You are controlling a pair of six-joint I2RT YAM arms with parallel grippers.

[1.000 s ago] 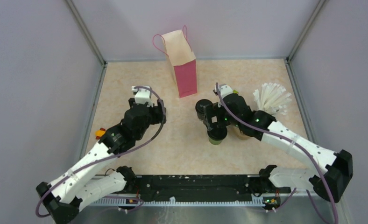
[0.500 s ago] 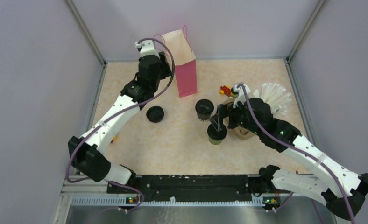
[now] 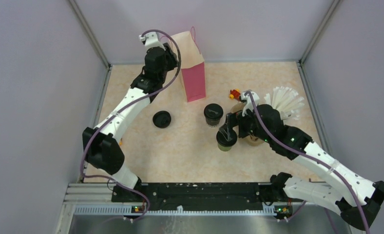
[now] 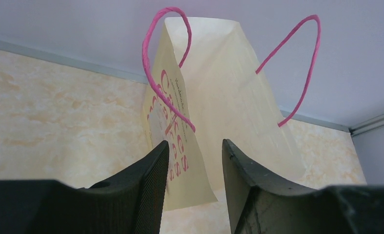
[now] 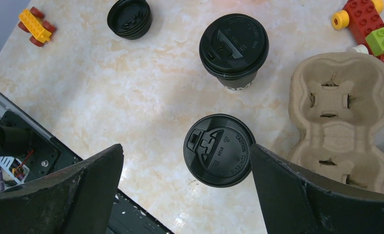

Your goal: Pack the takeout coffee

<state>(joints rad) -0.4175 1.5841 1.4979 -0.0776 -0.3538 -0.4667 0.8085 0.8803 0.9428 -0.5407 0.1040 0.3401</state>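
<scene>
Left arm has swung from the table's left middle out to the far edge, uncovering a loose black lid; the right arm has pulled back slightly. Both coffees stand upright and lidded, right of the table's centre. The near cup is just beside the pulp cup carrier, and the far cup is a little beyond it, apart.

The right gripper hovers above the near cup, jaws spread wide and empty. I judge these paper cups light and thin-walled, easily crushed, with snap-on lids that could pop off; whether they hold liquid cannot be told. The best hold looks to be across the wall just under the lid's rim, gently, never by the lid.

The left gripper faces the pink-handled paper bag at the far edge, its fingers partly apart and pinching nothing visible. Toy bricks lie beyond the carrier, and straws stand towards the right edge.
</scene>
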